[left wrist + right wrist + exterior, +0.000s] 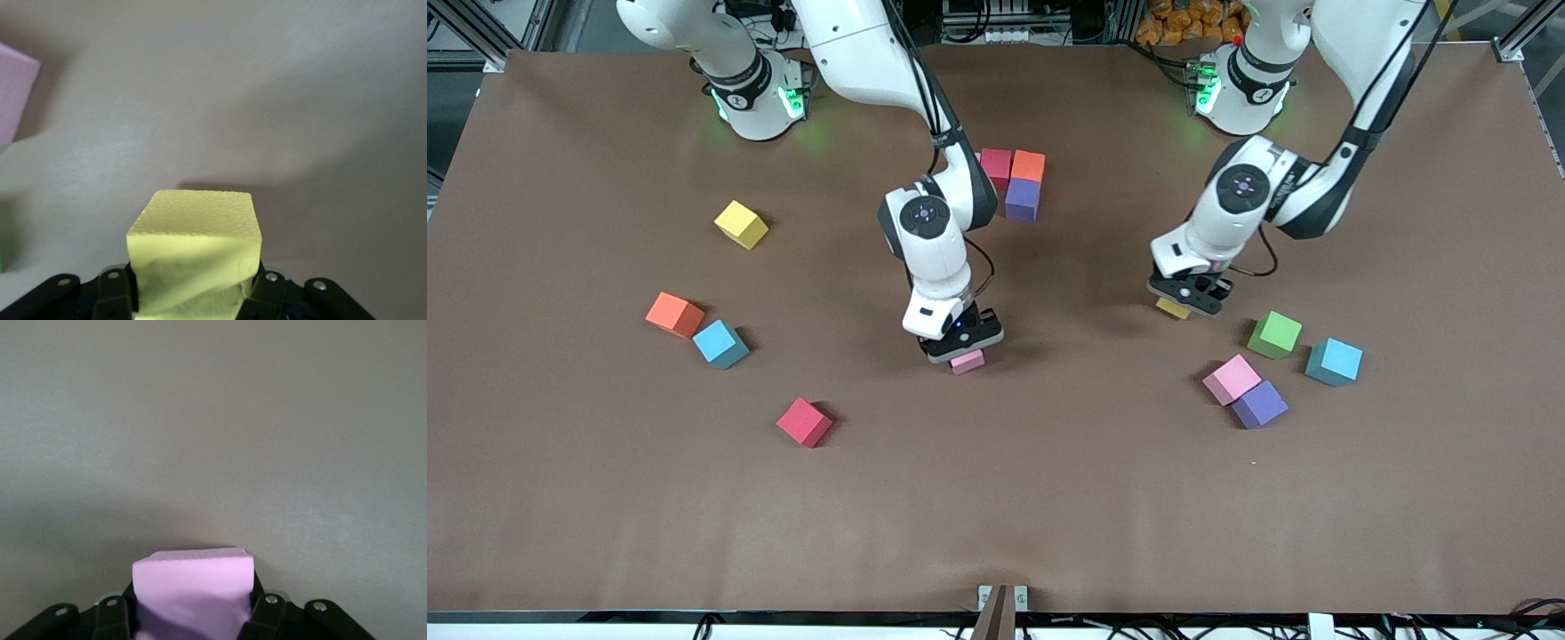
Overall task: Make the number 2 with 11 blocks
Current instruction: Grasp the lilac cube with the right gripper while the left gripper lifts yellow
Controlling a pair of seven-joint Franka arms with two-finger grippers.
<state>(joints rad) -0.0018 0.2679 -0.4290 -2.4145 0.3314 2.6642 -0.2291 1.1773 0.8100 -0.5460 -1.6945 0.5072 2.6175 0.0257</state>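
On the brown bench [560, 498], a yellow block [741, 223], an orange block [674, 314], a teal block [720, 344] and a red block [804, 421] lie scattered at nine o'clock. At centre, the right claw [963, 342] pinches a pink block [967, 361]. At twelve o'clock sit three touching blocks [1018, 182]. At three o'clock, the left claw [1188, 298] clamps a second yellow block [1173, 308].

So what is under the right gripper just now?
A pink foam cube sits clamped in the right gripper, low over bare brown table. The cube's underside is hidden, so contact with the table cannot be judged.
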